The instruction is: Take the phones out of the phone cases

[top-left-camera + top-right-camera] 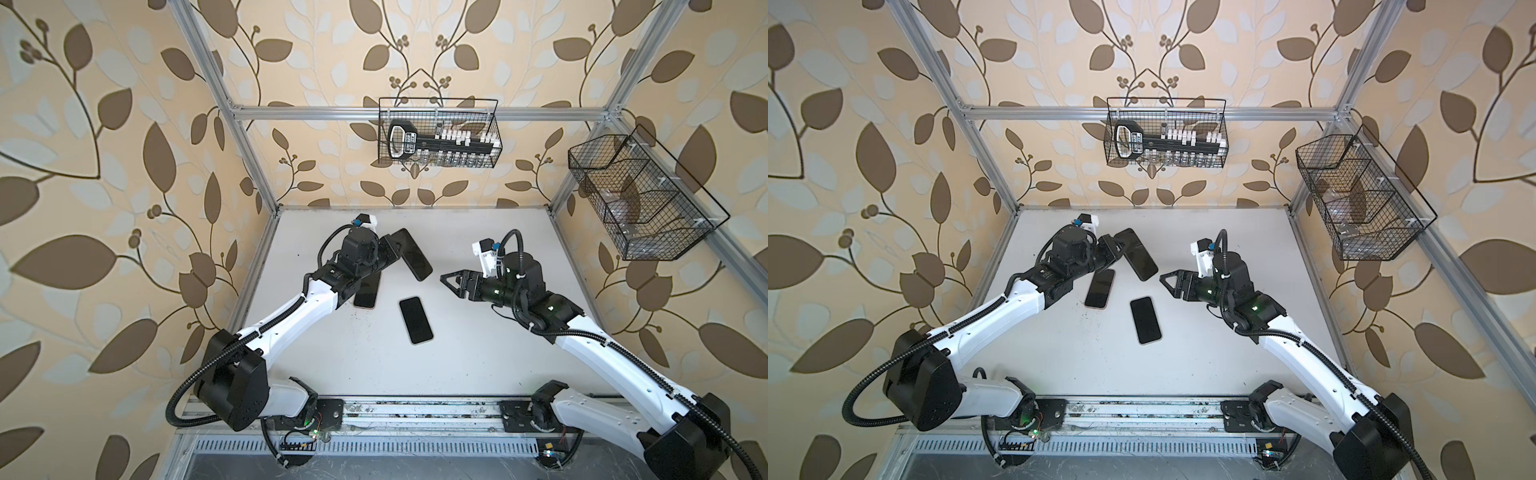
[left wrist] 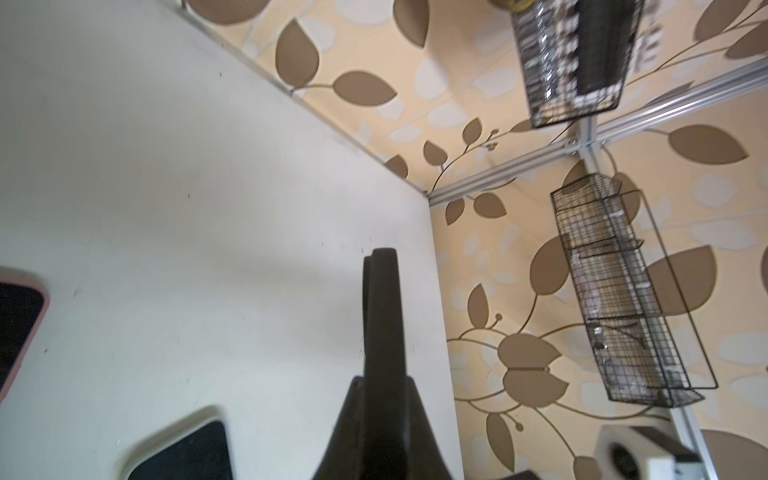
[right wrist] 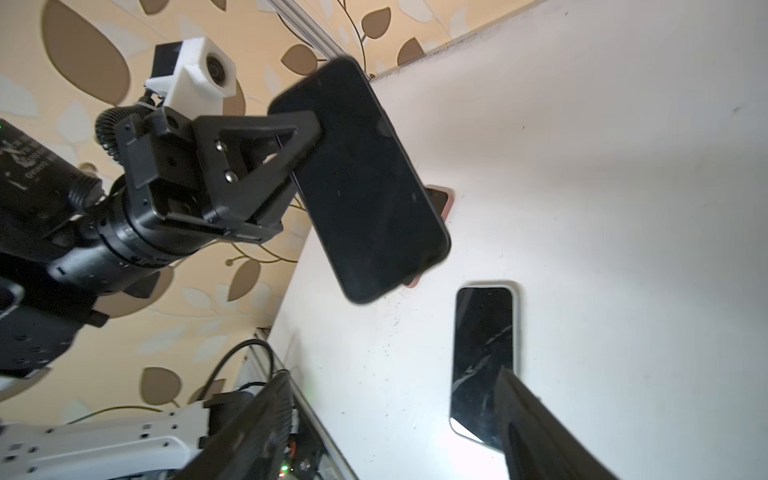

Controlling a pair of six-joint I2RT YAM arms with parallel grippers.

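**Black phone held in the air, right claw empty**

In both top views the left gripper [image 1: 392,246] [image 1: 1113,245] is clamped on a long edge of the black phone [image 1: 412,254] [image 1: 1138,254], clear of the table [image 1: 478,353]. The right gripper [image 1: 449,282] [image 1: 1169,282] hangs just beside it, jaws apart, holding nothing.

Left wrist: fingers [image 2: 349,424] pinch the phone edge-on. I cannot tell case from handset.

Right wrist: the phone tilts above a pink-cased phone [image 3: 444,203], with a white-cased phone [image 3: 482,353] lying near.

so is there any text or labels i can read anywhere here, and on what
No text can be read here.
Label on the black tool in the wire basket: too small and blurred.
White print on the left arm: blurred, unreadable.
Held phone: screen dark, no text.
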